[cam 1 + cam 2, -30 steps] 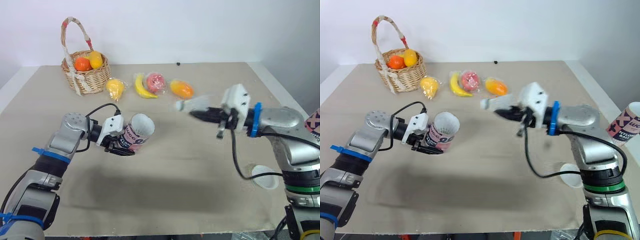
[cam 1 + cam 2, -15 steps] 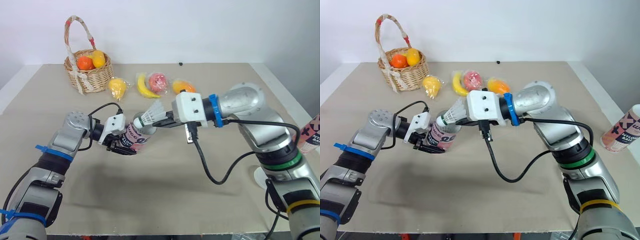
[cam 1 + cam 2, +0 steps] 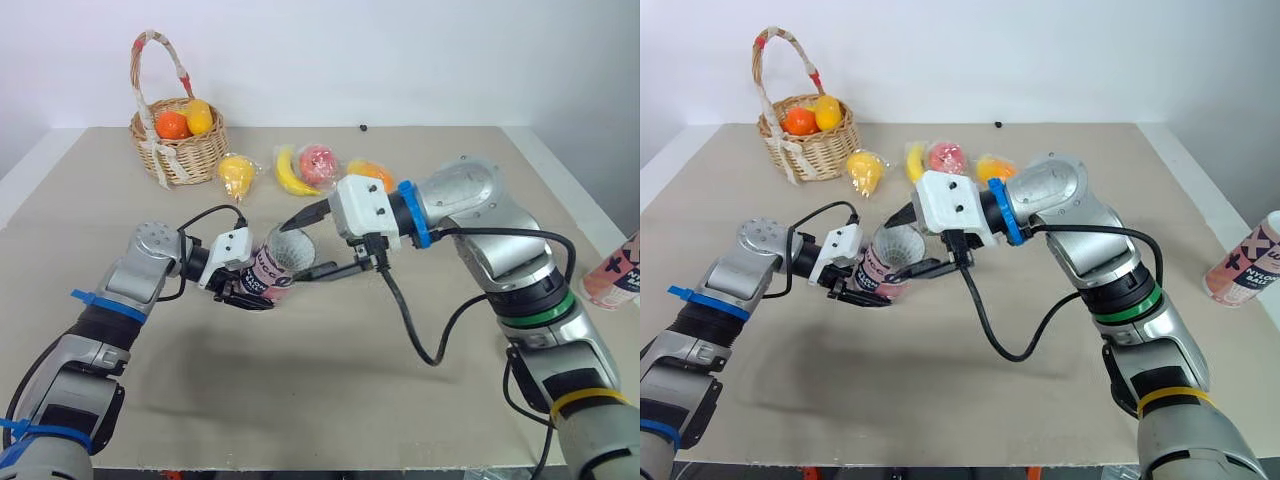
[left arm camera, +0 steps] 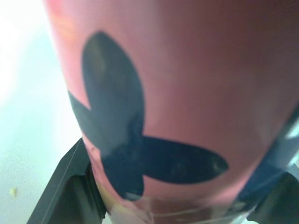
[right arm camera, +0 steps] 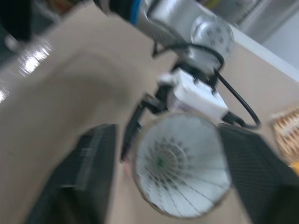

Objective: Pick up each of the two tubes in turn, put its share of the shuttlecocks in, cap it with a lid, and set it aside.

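The left gripper point(image 3: 243, 289) clamps the tilted tube point(image 3: 277, 268), while the right gripper point(image 3: 296, 250) reaches across leftward, spread wide at its mouth.

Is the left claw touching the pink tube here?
Touching. The left wrist view shows the left claw with its fingers pressed against the sides of the pink tube.

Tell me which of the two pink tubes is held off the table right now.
The tilted tube in the left gripper, open-mouthed with a shuttlecock inside. The other tube stands upright at the table's right edge, ungripped.
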Motion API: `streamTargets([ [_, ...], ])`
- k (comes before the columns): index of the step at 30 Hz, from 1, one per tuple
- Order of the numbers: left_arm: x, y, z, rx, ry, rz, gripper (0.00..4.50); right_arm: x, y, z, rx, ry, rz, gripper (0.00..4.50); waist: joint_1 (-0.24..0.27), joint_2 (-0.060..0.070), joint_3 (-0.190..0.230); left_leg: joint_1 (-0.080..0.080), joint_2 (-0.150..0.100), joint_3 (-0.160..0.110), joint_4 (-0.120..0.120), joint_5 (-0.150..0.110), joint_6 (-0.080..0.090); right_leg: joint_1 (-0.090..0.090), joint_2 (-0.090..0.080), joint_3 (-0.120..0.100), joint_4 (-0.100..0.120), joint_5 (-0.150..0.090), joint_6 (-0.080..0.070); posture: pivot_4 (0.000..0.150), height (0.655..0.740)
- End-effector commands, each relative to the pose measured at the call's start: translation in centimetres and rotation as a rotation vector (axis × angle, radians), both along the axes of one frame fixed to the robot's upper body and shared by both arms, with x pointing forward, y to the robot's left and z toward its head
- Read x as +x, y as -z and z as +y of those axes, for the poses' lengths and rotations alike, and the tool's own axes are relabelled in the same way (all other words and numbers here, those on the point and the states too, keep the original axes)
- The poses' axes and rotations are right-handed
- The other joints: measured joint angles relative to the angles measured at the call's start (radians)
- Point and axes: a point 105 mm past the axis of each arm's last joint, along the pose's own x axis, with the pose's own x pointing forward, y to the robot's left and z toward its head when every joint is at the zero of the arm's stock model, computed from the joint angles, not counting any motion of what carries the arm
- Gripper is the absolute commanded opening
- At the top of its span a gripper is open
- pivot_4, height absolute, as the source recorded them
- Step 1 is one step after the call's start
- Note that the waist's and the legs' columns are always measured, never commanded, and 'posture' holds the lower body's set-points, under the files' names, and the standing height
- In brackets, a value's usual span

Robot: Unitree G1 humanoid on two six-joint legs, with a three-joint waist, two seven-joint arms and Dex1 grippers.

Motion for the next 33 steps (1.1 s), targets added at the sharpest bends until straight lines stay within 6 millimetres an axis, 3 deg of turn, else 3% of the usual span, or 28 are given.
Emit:
streamTargets([
  [1, -0.2, 1.2, 0.0, 0.031, -0.002, 0.031, 2.99, 0.2, -3.3, -1.5, 0.123, 0.034, 0.015, 4.27, 0.000, 0.000, 0.000, 0.000, 0.000, 0.000, 0.000, 0.000, 0.000, 0.000, 0.000, 0.000, 0.000, 0.000, 0.000, 0.150, 0.7298],
  [5, -0.2, 1.2, 0.0, 0.032, -0.001, 0.033, 2.99, 2.0, -3.0, -1.3, 0.135, 0.154, 0.057, 4.27, 0.000, 0.000, 0.000, 0.000, 0.000, 0.000, 0.000, 0.000, 0.000, 0.000, 0.000, -0.001, 0.000, 0.000, -0.001, 0.150, 0.7298],
  [7, -0.2, 1.3, 0.1, 0.034, -0.001, 0.033, 2.99, 2.8, -2.1, -0.9, 0.102, 0.212, 0.072, 3.79, 0.000, 0.000, 0.000, 0.000, 0.000, 0.000, 0.000, 0.000, 0.000, 0.000, 0.001, -0.001, 0.001, 0.000, -0.001, 0.150, 0.7298],
  [10, -0.2, 1.3, 0.1, 0.035, -0.001, 0.033, 2.99, 2.6, -1.0, -0.7, 0.042, 0.193, 0.081, 2.69, 0.001, 0.000, 0.000, 0.000, 0.000, 0.000, 0.000, 0.000, 0.000, -0.001, 0.001, -0.001, 0.001, 0.000, -0.001, 0.150, 0.7298],
  [13, -0.3, 1.3, 0.1, 0.036, 0.001, 0.033, 2.99, 2.4, -0.6, -0.3, -0.001, 0.169, 0.063, 0.88, 0.001, 0.000, 0.000, -0.001, 0.000, 0.000, 0.000, 0.000, 0.000, -0.002, 0.000, -0.001, 0.001, -0.001, -0.001, 0.150, 0.7298],
  [15, -0.2, 1.3, 0.1, 0.036, 0.003, 0.033, 2.99, 2.2, -0.4, 0.0, -0.057, 0.127, 0.029, 0.55, 0.001, 0.000, 0.000, -0.001, 0.000, 0.000, 0.000, 0.000, 0.000, -0.002, 0.000, -0.001, 0.001, -0.001, -0.001, 0.150, 0.7298],
  [16, -0.2, 1.3, 0.0, 0.035, 0.003, 0.033, 2.99, 2.2, -0.3, 0.1, -0.092, 0.107, 0.004, 0.11, 0.001, 0.000, 0.000, -0.001, 0.000, 0.000, 0.000, 0.000, 0.000, -0.002, 0.000, -0.001, 0.001, -0.001, -0.001, 0.150, 0.7298],
  [23, -0.1, 1.4, 0.0, 0.035, 0.009, 0.033, 2.99, 2.0, 0.0, 1.7, -0.278, -0.020, -0.044, 0.11, 0.001, 0.000, 0.000, -0.001, 0.000, 0.000, 0.000, 0.000, 0.000, -0.002, 0.001, -0.001, 0.002, 0.000, -0.001, 0.150, 0.7298],
  [28, 0.0, 1.4, -0.2, 0.033, 0.011, 0.028, 2.99, 2.6, 1.5, 2.9, -0.430, -0.089, -0.064, 0.11, 0.005, 0.000, 0.000, -0.001, 0.000, 0.000, 0.000, 0.000, 0.000, -0.002, 0.000, -0.001, 0.002, 0.000, -0.001, 0.150, 0.7298],
  [33, 0.0, 1.4, -0.2, 0.026, 0.007, 0.028, 2.99, 3.9, 3.0, 5.4, -0.521, -0.081, -0.107, 0.11, 0.008, 0.000, 0.000, -0.001, 0.000, 0.001, 0.000, 0.000, 0.000, -0.003, 0.000, -0.001, 0.004, -0.001, -0.002, 0.150, 0.7298],
])
